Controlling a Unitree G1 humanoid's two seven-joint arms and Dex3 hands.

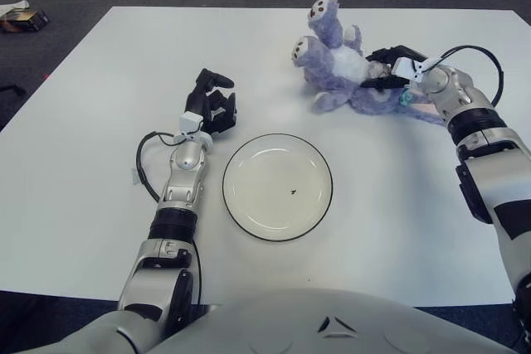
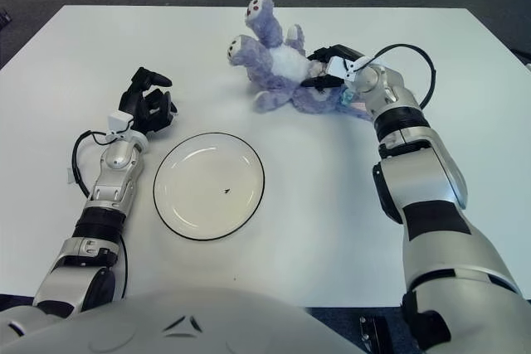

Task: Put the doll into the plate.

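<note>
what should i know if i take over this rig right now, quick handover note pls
Right robot hand: fingers closed on the purple doll at the far right of the table.
Left robot hand: curled, holding nothing, just left of the plate.
Done: doll grasped, legs tipped up.
Left: carry the doll to the plate, which holds nothing, and release it there.
</note>
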